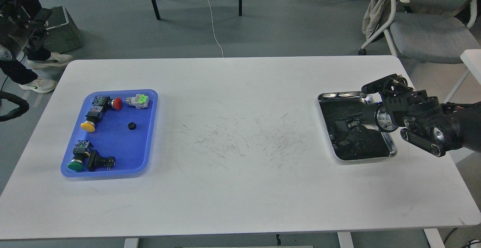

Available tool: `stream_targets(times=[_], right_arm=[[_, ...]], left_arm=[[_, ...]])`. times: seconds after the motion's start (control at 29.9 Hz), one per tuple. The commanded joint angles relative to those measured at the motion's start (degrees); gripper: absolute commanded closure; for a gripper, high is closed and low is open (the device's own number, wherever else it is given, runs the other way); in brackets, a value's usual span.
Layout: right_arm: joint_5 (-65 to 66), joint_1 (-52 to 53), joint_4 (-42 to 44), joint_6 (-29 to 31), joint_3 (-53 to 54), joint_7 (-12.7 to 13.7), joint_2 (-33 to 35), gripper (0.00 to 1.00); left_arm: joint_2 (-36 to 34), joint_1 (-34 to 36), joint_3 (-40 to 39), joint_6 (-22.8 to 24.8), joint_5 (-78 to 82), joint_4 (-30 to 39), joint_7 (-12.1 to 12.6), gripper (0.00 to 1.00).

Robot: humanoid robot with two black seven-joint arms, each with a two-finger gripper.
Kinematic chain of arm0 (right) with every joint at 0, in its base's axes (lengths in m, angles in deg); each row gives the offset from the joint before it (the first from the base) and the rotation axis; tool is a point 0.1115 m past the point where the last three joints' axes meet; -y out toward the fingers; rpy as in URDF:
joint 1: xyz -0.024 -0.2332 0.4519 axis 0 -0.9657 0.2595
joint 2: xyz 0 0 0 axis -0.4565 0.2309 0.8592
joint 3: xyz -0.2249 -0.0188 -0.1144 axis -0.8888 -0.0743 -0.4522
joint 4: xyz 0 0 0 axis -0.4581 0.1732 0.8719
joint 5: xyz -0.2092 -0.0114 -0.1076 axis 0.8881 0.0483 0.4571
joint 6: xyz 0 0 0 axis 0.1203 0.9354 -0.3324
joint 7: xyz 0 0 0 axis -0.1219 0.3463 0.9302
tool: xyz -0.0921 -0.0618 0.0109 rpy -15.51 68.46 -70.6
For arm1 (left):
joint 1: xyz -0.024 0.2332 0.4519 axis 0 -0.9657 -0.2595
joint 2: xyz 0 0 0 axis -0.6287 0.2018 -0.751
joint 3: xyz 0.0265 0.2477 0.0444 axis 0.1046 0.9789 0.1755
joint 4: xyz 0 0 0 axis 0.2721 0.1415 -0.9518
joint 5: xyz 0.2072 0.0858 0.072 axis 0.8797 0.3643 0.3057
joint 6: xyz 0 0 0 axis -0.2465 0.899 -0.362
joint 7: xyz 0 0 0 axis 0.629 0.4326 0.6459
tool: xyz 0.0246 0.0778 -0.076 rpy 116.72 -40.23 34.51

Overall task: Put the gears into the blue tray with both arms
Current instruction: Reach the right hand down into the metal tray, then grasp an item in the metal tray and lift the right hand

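Note:
The blue tray [121,147] lies at the table's left. One small black gear [131,126] rests in its middle, among coloured push-button switches [88,124]. My right gripper [344,127] hangs low over the dark inside of the steel tray [340,95] at the right. Its black fingers blend into that dark floor, so their spacing is unclear. They hide any gear that may lie there. My left arm [17,22] stays off the table at the top left corner, far from the blue tray, and its gripper cannot be made out.
The white table [240,188] shows a patch of scuff marks in its middle. A grey chair [424,34] stands behind the right corner. Someone's shoes [45,84] and a dark box [60,30] sit on the floor at the left.

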Motion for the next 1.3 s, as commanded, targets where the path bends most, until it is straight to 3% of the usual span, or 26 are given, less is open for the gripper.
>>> stream_targets(times=[0.0,0.13,0.27,0.33,0.57,0.84,1.0,1.14,1.27], right_arm=[[0.0,-0.42,1.15,-0.03,-0.13,-1.33,-0.73,0.38],[0.0,-0.15,3.08,0.06,-0.21,-2.92,-1.0,0.52],[0.0,-0.59,4.23,0.06,-0.21,-3.97,-1.52,0.59],[0.09,-0.68,4.23,0.06,-0.3,-4.15,-1.52,0.69],[0.09,-0.59,3.97,0.06,-3.29,-6.17,-1.52,0.75],[0.18,0.28,4.41,-0.03,-3.55,-7.31,-1.52,0.99],[0.17,2.48,5.28,-0.64,-3.12,-7.31,-1.61,0.99],[0.09,5.2,6.42,-4.51,-2.94,-7.23,-2.22,0.99],[0.09,7.75,12.48,-7.4,-2.76,-7.23,-6.96,0.99]], left_arm=[[0.17,0.08,-0.04,-0.01,0.03,-0.65,0.0,0.03],[0.17,0.08,-0.04,-0.1,-0.06,-0.65,0.0,0.03],[0.09,0.17,-0.04,-0.1,-0.06,-0.65,0.0,0.03],[0.09,0.26,-0.04,-0.1,-0.06,-0.65,0.0,0.03],[0.09,0.34,0.05,-0.1,0.03,-0.65,0.0,0.03],[0.17,0.34,0.14,-0.18,0.03,-0.65,0.0,0.02],[0.09,0.34,0.23,-0.18,0.12,-0.74,0.0,0.02],[-0.18,0.43,0.23,-0.1,0.12,-0.65,0.0,0.02],[-0.18,0.61,0.14,-0.1,0.03,-0.65,0.0,0.02]])
